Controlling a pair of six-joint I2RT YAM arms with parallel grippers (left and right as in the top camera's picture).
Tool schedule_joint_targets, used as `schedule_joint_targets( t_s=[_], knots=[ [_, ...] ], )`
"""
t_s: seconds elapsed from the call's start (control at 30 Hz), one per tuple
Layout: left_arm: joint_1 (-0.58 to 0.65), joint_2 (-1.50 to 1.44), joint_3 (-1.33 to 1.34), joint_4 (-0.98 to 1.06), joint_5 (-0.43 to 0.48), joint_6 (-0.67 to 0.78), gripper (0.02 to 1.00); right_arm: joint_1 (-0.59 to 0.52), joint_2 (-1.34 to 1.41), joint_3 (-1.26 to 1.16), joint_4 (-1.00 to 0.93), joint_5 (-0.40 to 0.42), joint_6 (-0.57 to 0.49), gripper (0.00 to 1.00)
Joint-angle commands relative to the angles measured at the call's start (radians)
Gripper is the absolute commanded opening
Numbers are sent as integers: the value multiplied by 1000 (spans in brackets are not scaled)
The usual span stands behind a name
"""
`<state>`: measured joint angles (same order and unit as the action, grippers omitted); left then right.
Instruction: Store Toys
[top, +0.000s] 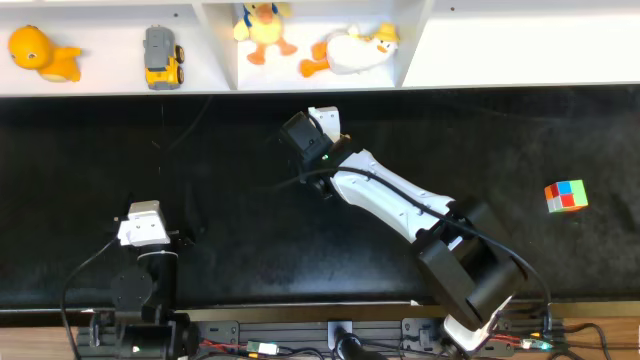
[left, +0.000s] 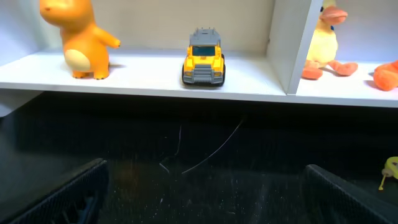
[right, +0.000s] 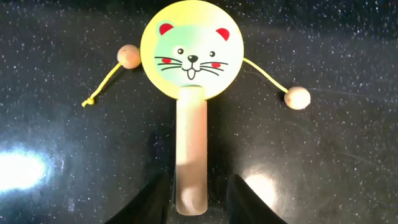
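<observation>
Black speckled tabletop (top: 240, 250), with a white shelf (top: 420, 60) along its far edge. You see the cat-faced rattle drum (right: 191, 56) lying flat near the table's middle, a bead on a string spread to each side. The right gripper (right: 200, 193) hangs over it, fingers apart, one on each side of the wooden handle. The left gripper (left: 205, 171) sits near its base, fingers wide apart, facing the shelf. On the shelf stand an orange figure (left: 81, 40), a yellow truck (left: 203, 57), a yellow duck (left: 323, 40) and a white duck (top: 355, 50). A coloured cube (top: 566, 195) lies on the table, well to the right.
</observation>
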<state>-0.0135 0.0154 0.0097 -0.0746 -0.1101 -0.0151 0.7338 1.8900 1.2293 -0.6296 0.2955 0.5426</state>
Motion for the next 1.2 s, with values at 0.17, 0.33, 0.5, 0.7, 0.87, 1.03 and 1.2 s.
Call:
schedule_joint_targets(
  t_s=[0.17, 0.33, 0.5, 0.7, 0.87, 1.03, 1.2],
  knots=[
    [-3, -13, -2, -2, -12, 23, 998, -1, 20, 32, 13, 13, -8, 391],
    [-3, -13, -2, -2, -12, 23, 998, -2, 20, 32, 22, 13, -8, 386],
    [-3, -13, -2, -2, -12, 23, 998, -2, 20, 32, 22, 18, -8, 402],
    [-3, -13, -2, -2, -12, 23, 998, -2, 41, 32, 29, 15, -8, 415],
    [-3, -13, -2, -2, -12, 23, 998, 1, 52, 32, 30, 5, -5, 411],
    [-3, -13, -2, -2, -12, 23, 998, 1, 52, 32, 30, 5, -5, 312],
    [-3, -13, -2, -2, -12, 23, 998, 1, 52, 32, 29, 4, -4, 215]
  ],
)
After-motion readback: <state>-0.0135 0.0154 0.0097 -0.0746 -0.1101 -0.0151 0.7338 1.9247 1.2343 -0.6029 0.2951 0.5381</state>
